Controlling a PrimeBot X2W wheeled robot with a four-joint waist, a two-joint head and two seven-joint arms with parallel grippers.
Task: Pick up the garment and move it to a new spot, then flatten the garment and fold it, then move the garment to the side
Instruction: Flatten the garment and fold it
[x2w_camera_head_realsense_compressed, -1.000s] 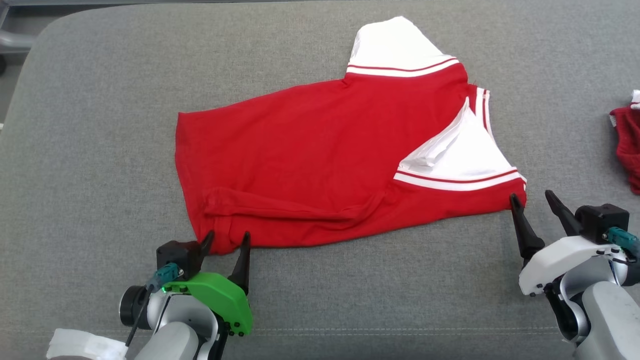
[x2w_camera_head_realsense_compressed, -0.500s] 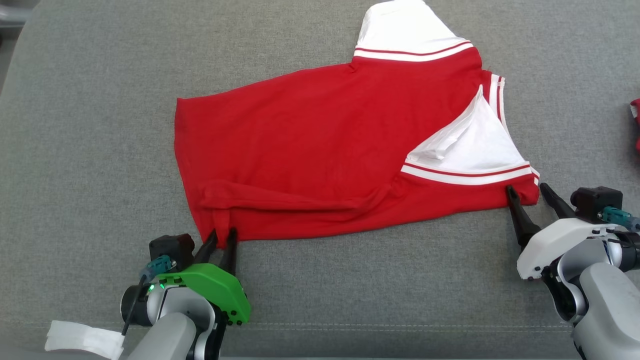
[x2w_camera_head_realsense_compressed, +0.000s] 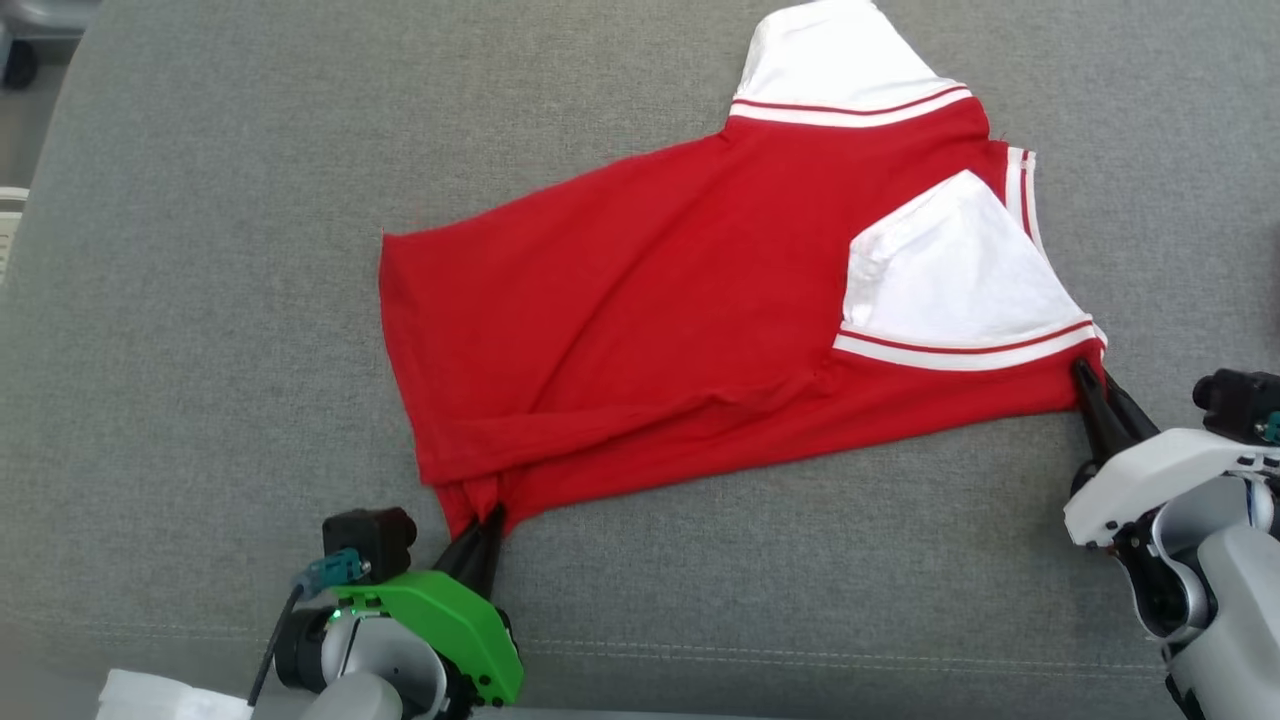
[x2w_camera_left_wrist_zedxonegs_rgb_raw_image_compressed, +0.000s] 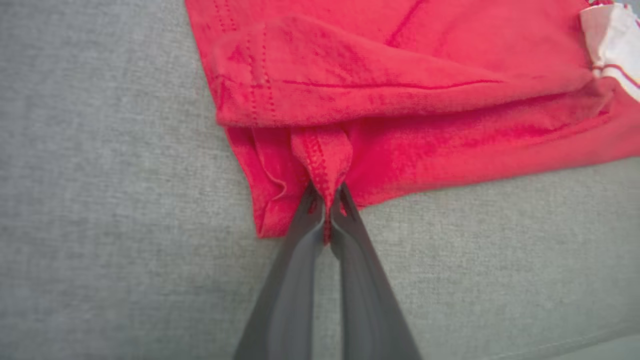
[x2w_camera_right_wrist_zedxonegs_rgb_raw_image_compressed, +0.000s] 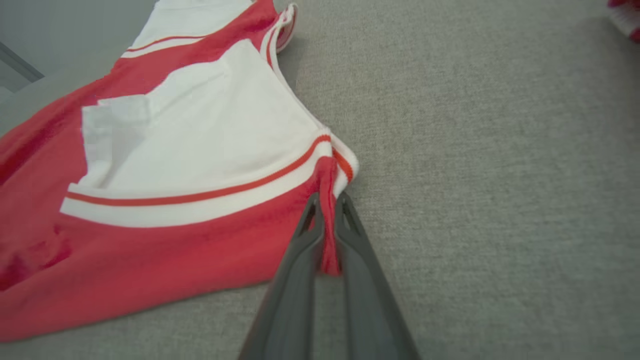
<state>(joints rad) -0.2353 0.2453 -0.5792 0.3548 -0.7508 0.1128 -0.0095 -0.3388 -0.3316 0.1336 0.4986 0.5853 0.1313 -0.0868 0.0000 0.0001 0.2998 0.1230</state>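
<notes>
The garment (x2w_camera_head_realsense_compressed: 650, 300) is a red shirt with white, red-striped sleeves, spread on the grey cushion (x2w_camera_head_realsense_compressed: 200, 350). My left gripper (x2w_camera_head_realsense_compressed: 488, 520) is shut on its near left hem corner; in the left wrist view a pinch of red hem (x2w_camera_left_wrist_zedxonegs_rgb_raw_image_compressed: 325, 165) sits between the fingers of that gripper (x2w_camera_left_wrist_zedxonegs_rgb_raw_image_compressed: 327, 200). My right gripper (x2w_camera_head_realsense_compressed: 1092, 378) is shut on the near right corner below the white sleeve (x2w_camera_head_realsense_compressed: 950, 270). In the right wrist view the red edge (x2w_camera_right_wrist_zedxonegs_rgb_raw_image_compressed: 327, 200) is squeezed in that gripper (x2w_camera_right_wrist_zedxonegs_rgb_raw_image_compressed: 327, 205). A fold runs along the shirt's near edge (x2w_camera_left_wrist_zedxonegs_rgb_raw_image_compressed: 375, 85).
The cushion's front seam (x2w_camera_head_realsense_compressed: 800, 655) runs close to both arms. A white cloth scrap (x2w_camera_head_realsense_compressed: 160, 695) lies at the bottom left corner. Another red and white item (x2w_camera_right_wrist_zedxonegs_rgb_raw_image_compressed: 625, 15) shows at the far right in the right wrist view. Floor shows at the upper left (x2w_camera_head_realsense_compressed: 20, 120).
Both grippers went from open to shut on the garment's near corners. The shirt has been tugged: its folded white sleeve now lies flatter and the near hem bunches at the left fingers. The camera shifted.
</notes>
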